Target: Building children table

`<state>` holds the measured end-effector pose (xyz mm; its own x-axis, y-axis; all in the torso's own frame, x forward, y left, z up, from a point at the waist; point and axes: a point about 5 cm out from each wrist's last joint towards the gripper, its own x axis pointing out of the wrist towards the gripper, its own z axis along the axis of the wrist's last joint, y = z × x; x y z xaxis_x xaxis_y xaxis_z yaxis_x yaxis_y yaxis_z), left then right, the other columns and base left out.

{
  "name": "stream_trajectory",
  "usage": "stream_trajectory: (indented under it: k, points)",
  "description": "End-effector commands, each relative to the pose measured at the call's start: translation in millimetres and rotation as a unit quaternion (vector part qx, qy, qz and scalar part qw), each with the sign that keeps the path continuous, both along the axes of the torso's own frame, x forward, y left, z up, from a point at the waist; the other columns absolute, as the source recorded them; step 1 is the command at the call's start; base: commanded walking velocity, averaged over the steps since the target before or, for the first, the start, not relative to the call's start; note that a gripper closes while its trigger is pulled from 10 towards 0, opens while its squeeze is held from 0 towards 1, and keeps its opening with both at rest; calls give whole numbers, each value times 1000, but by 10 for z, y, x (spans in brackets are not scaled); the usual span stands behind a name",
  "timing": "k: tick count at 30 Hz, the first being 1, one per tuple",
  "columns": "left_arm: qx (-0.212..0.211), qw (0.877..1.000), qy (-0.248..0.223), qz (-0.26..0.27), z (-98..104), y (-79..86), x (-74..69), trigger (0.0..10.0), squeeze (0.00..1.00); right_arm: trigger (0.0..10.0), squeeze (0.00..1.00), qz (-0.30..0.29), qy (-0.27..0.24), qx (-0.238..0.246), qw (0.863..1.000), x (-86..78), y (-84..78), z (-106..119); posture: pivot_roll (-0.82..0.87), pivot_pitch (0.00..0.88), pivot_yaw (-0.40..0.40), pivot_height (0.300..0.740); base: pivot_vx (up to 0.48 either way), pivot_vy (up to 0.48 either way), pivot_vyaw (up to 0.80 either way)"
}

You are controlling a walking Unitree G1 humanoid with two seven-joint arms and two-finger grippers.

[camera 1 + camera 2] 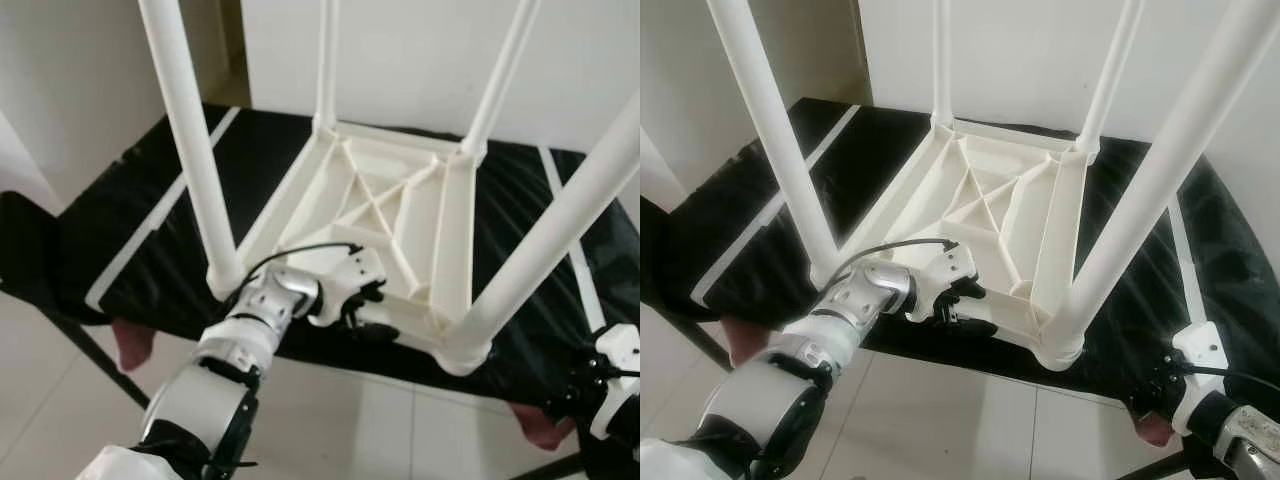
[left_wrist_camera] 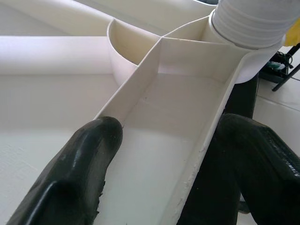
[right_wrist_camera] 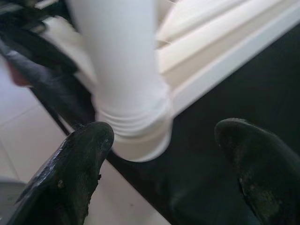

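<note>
Our left gripper (image 2: 159, 168) straddles the near rim of the upturned white table (image 1: 385, 215).

The table lies legs-up on a black-covered stand (image 1: 150, 215). Our left arm reaches toward 1 o'clock, fingers spread astride the rim without pinching it. At 4 o'clock our right gripper (image 3: 164, 173) hovers open, facing the near-right leg (image 1: 545, 240).

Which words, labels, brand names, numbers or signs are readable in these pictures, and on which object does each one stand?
None: no readable text in any view.
The upside-down white table and its four legs are plain plastic with no print.
The black cover carries only pale stripes, not letters.
The left gripper at the table's near edge and the right gripper show no legible marking.
</note>
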<state>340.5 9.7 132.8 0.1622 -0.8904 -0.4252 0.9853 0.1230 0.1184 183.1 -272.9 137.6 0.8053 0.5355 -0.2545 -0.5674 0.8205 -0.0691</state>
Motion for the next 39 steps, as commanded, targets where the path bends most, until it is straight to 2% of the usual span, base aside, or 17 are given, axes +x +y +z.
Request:
stream_trajectory:
  k: [1, 5, 7, 9, 14, 18, 22, 26, 30, 35, 38, 39]
  points:
    - [-40, 957, -129, 256, 159, 102, 290, 10000, 0, 10000, 0, 16, 6, 1, 1000, -15, 30, 16, -48, 42, 8, 740, 0, 0, 0]
    - [-52, 959, -127, 249, 182, 112, 292, 10000, 0, 10000, 0, 24, 0, 3, 1000, 14, 80, 29, -44, 41, 9, 740, 0, 0, 0]
    - [-87, 961, -122, 232, 273, 138, 287, 10000, 0, 10000, 0, 37, -20, 23, 999, 149, 247, 40, -28, 40, 3, 740, 0, 0, 0]
    - [-94, 961, -122, 228, 297, 150, 286, 10000, 0, 10000, 0, 39, -27, 24, 999, 195, 297, 35, -28, 40, 3, 740, 0, 0, 0]
    - [-89, 964, -128, 215, 314, 187, 275, 10000, 0, 10000, 0, 48, -41, 28, 998, 278, 404, 39, -19, 37, 1, 740, 0, 0, 0]
    - [-86, 972, -137, 168, 362, 319, 200, 10000, 0, 10000, 0, 55, -58, 38, 996, 430, 540, 49, -5, 36, -7, 740, 0, 0, 0]
    - [-88, 977, -138, 139, 384, 449, 122, 10000, 0, 10000, 0, 33, -75, 30, 996, 560, 524, 51, 8, 35, -17, 740, 0, 0, 0]
    - [-108, 980, -118, 122, 415, 556, 31, 10000, 0, 10000, 0, 10, -86, 30, 996, 659, 506, 55, 10, 38, -25, 740, 0, 0, 0]
    - [-118, 982, -101, 108, 414, 599, -48, 10000, 0, 10000, 0, 2, -95, 22, 995, 727, 499, 65, 11, 38, -27, 740, 0, 0, 0]
    - [-109, 982, -98, 116, 359, 606, -100, 10000, 0, 10000, 0, 7, -92, 13, 996, 782, 479, 52, 17, 39, -35, 740, 0, 0, 0]
    - [-111, 982, -87, 126, 320, 616, -204, 10000, 0, 10000, 0, -10, -92, -19, 996, 942, 384, 16, 21, 38, -50, 740, 0, 0, 0]
    - [-115, 983, -79, 123, 316, 626, -258, 10000, 0, 10000, 0, -15, -95, -15, 995, 1006, 387, 26, 20, 38, -56, 740, 0, 0, 0]
